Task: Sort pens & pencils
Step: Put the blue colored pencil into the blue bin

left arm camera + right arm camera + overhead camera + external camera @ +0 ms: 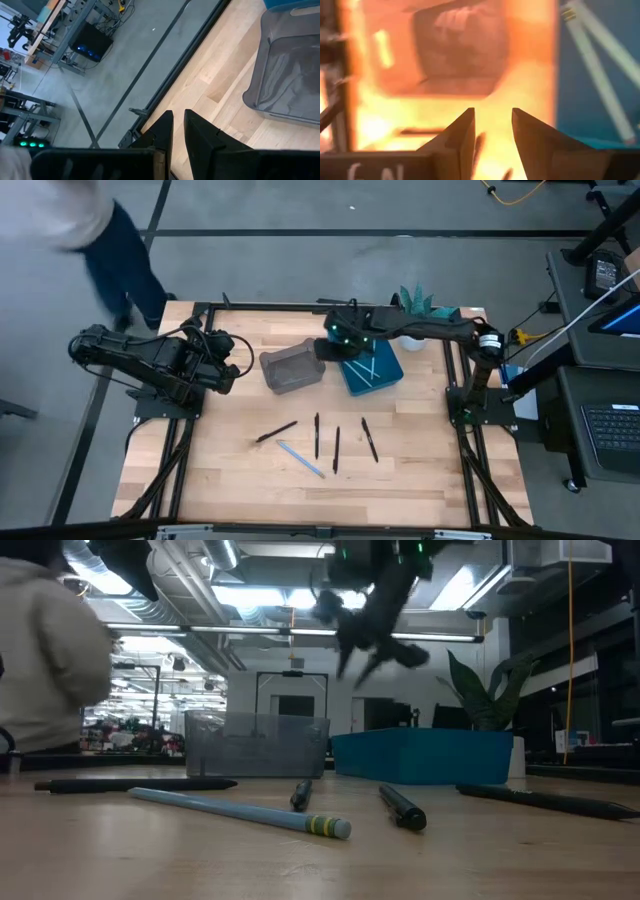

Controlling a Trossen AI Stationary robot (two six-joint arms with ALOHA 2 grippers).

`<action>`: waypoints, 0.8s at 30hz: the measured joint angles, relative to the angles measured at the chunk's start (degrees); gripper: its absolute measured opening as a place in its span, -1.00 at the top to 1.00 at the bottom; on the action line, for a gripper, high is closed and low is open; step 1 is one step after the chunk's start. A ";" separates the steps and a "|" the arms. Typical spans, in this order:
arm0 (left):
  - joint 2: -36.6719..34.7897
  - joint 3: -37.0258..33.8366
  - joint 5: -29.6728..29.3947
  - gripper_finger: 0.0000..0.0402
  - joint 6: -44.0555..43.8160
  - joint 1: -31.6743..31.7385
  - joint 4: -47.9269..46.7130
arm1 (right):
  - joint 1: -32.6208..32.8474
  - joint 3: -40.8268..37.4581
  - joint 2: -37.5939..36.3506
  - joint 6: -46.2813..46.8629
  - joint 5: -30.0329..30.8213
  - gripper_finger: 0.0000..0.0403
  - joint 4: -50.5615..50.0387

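— Where was the right gripper (322,349)?

— It hung above the gap between the grey bin (292,368) and the blue bin (372,369), its fingers parted and holding nothing.

— And the pens and pencils?

— Three light blue sticks (366,366) lay in the blue bin just beside it. Four black sticks (337,448) and one light blue stick (300,459) lay on the table (240,480), well in front of it.

— The left gripper (178,131)?

— Waiting at the table's left edge, fingers nearly together, empty.

- The surface (420,470) is pale wood planks, smooth and matt.
- The grey bin (292,367) looks like translucent smoky plastic.
- The blue bin (388,372) looks like opaque plastic.
- The black sticks (337,448) appear matt.
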 joint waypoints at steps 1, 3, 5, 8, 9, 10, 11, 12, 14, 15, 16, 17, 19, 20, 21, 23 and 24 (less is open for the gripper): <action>0.00 0.00 0.04 0.79 0.00 0.01 0.00 | 1.43 1.20 0.00 0.81 -0.01 0.35 -0.02; 0.00 0.00 0.10 0.79 0.00 0.00 0.00 | 4.69 3.03 -0.02 2.68 0.13 0.35 -0.18; 0.00 0.00 0.19 0.79 0.00 -0.01 0.00 | 8.28 3.90 -0.02 5.64 0.58 0.35 -0.34; 0.00 -0.01 0.23 0.79 0.00 -0.01 0.00 | 14.01 3.72 -0.02 10.25 1.63 0.35 -0.32; 0.00 -0.02 0.23 0.79 0.00 0.00 -0.02 | 15.95 3.43 -0.02 11.91 2.06 0.35 -0.37; 0.00 -0.01 0.23 0.79 -0.03 0.00 0.00 | 17.90 3.20 0.16 13.71 2.80 0.35 -0.49; 0.00 -0.01 0.23 0.79 -0.04 -0.01 -0.01 | 19.79 3.15 0.45 15.37 3.27 0.35 -0.54; 0.00 -0.01 0.23 0.79 -0.04 0.00 0.00 | 21.57 3.08 0.65 16.88 3.79 0.35 -0.48; 0.00 0.00 0.23 0.79 -0.06 -0.01 0.00 | 24.61 3.05 1.24 19.58 4.20 0.35 0.49; 0.00 0.00 0.23 0.79 -0.07 -0.01 0.02 | 25.91 3.08 1.52 20.77 4.36 0.35 1.89; 0.02 0.00 0.23 0.79 -0.07 0.01 0.04 | 26.99 3.07 2.00 21.73 4.48 0.35 3.08; 0.00 0.00 0.23 0.79 -0.09 0.01 0.02 | 27.94 3.08 2.61 22.41 4.51 0.35 4.60; 0.02 -0.01 0.24 0.79 -0.09 -0.01 0.11 | 29.35 3.08 4.03 23.47 4.50 0.35 9.09; 0.02 0.00 0.24 0.79 -0.11 0.01 0.13 | 29.81 3.06 4.85 23.58 4.25 0.35 11.36; 0.00 0.00 0.23 0.79 -0.13 -0.01 0.16 | 30.12 3.08 5.54 23.68 3.79 0.35 13.55; 0.02 -0.01 0.24 0.79 -0.17 -0.01 0.58 | 30.41 3.08 7.42 23.80 1.96 0.35 17.89; 0.02 -0.01 0.25 0.79 -0.26 -0.01 0.61 | 30.45 3.08 8.24 23.78 1.05 0.35 19.67</action>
